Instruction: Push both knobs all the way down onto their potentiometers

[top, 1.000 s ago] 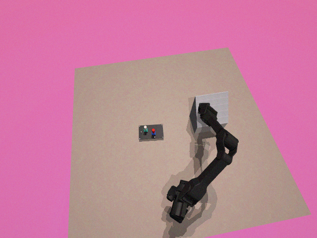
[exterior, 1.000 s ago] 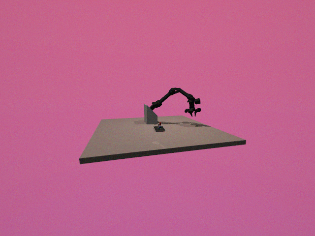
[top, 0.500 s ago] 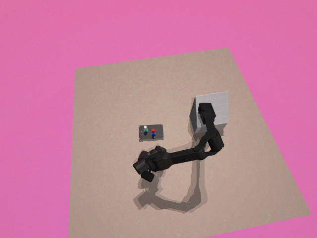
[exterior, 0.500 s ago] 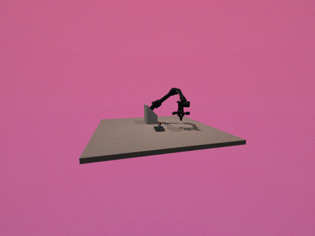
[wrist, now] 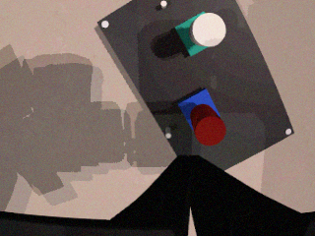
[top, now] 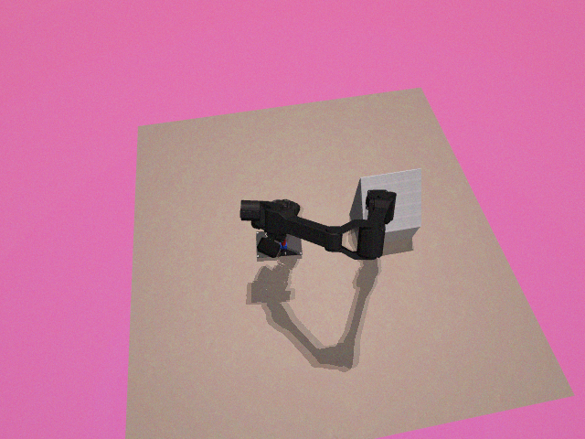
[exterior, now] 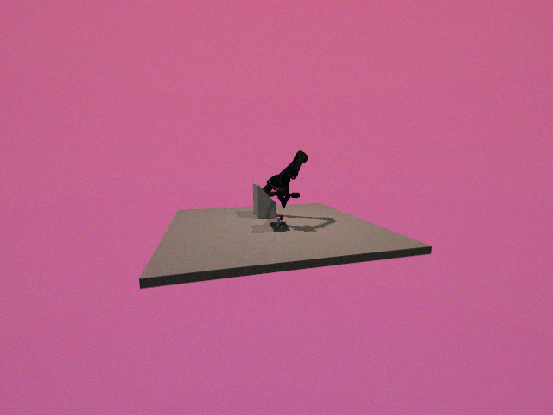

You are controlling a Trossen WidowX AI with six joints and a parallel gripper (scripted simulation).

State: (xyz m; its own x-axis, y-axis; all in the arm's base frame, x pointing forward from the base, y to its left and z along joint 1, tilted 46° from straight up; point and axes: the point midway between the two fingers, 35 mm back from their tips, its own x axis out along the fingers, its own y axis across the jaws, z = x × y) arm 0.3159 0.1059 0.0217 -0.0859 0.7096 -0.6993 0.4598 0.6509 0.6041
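Note:
The dark circuit board (wrist: 252,92) (top: 293,249) (exterior: 282,227) lies on the table, partly hidden under my arm in the top view. A white knob (wrist: 209,29) sits on a green potentiometer (wrist: 187,38) near the board's far end. A red knob (wrist: 211,129) (exterior: 280,218) (top: 283,244) sits on a blue potentiometer (wrist: 196,101) near the board's near edge. Both knobs stand raised on their shafts. My gripper (wrist: 187,165) (exterior: 283,206) (top: 270,247) is shut with nothing in it, pointing down. It hangs a little above the board, its tip just short of the red knob.
A grey block (top: 401,203) (exterior: 262,206) carries the arm's base, to the right of the board in the top view. The tan table (top: 188,330) (exterior: 214,250) ends in a pink void on all sides.

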